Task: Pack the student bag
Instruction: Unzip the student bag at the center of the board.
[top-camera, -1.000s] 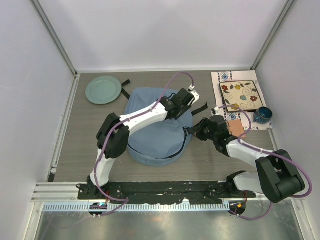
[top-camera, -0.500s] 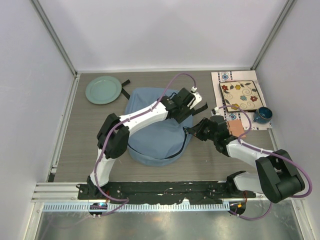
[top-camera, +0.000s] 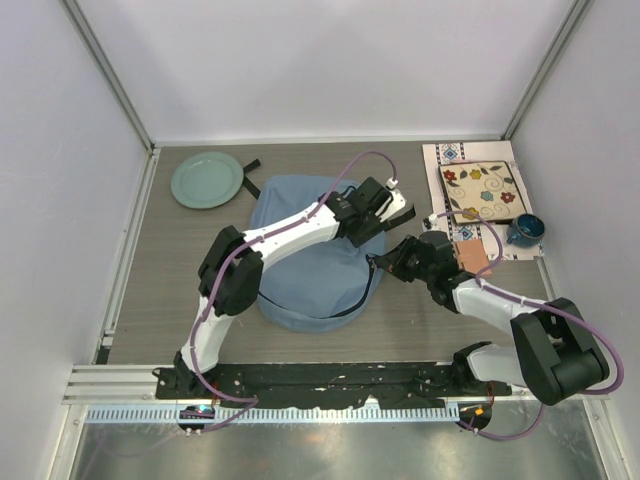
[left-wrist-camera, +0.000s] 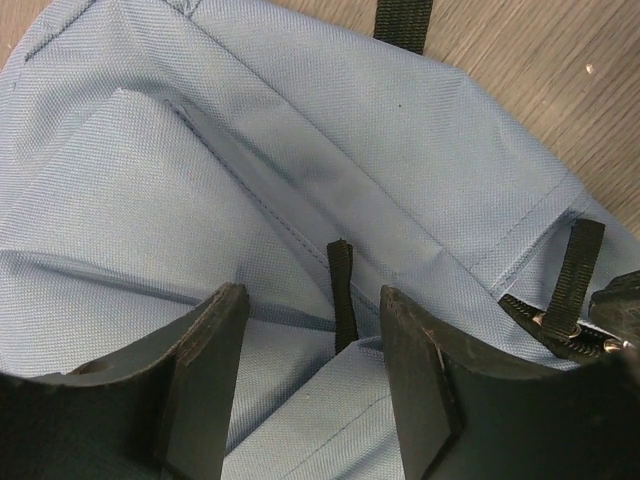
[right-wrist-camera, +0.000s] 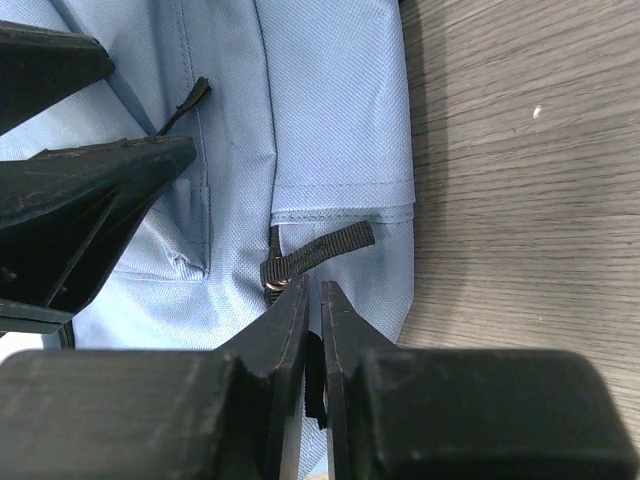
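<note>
Student bag (top-camera: 305, 270) lies flat at ctr of table (top-camera: 170, 280), btwn my two arms, zipper not visibly opened, nothing packed yet by the look of it. It hasn't shifted in the last sec.

What has changed: my left gripper (left-wrist-camera: 312, 300) has opened wider over the bag's far half, twd its right edge. Jaws are spread wide, w/ a short black pull tab (left-wrist-camera: 342, 290) standing on the seam just btwn them, not touched yet.

My right gripper (right-wrist-camera: 312, 292) hasn't moved. Jaws are pressed nearly together at the root of a black webbing tab (right-wrist-camera: 325, 247) on the bag's right edge, by the small metal ring; looks like a pinch on it, tho the contact itself is hidden.

So I judge: right side anchors the edge, left is lining up on the pull; opening step is only starting.

Further out: green plate (top-camera: 206, 179) far-left of the bag, floral-patterned square (top-camera: 480, 190) and blue mug (top-camera: 524, 230) far-right, all apart from the bag.
</note>
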